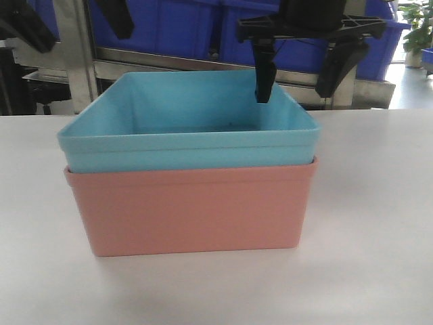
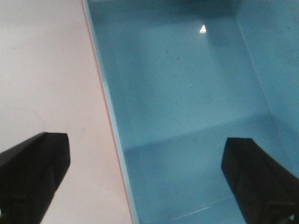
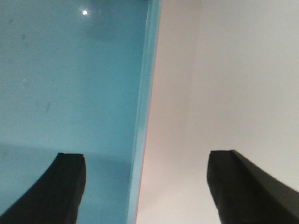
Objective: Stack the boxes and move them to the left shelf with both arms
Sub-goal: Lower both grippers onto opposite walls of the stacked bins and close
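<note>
At the centre of the frame, on the counter [image 1: 379,223], the blue tub [image 1: 189,128] sits nested in the pink tub [image 1: 193,210]. The left fingers [image 2: 37,172] and right fingers [image 3: 65,186] are spread wide, each pair straddling a side wall. Best to lower both evenly, pinch both rims together, then lift level.

Light blue tub [image 1: 189,128]: smooth moulded plastic, semi-gloss; one small light glint and faint specks on its floor; salmon pink tub [image 1: 193,210]: smooth plastic, satin, walls even; desk [image 1: 379,223]: white top, smooth, matt; right hand [image 1: 295,91]: fingers [image 3: 65,186] black, matt, plastic by the look; dark blue crates [image 1: 183,27]: glossy plastic; shelf front bar [image 1: 169,68]: bare metal, dull sheen.
</note>
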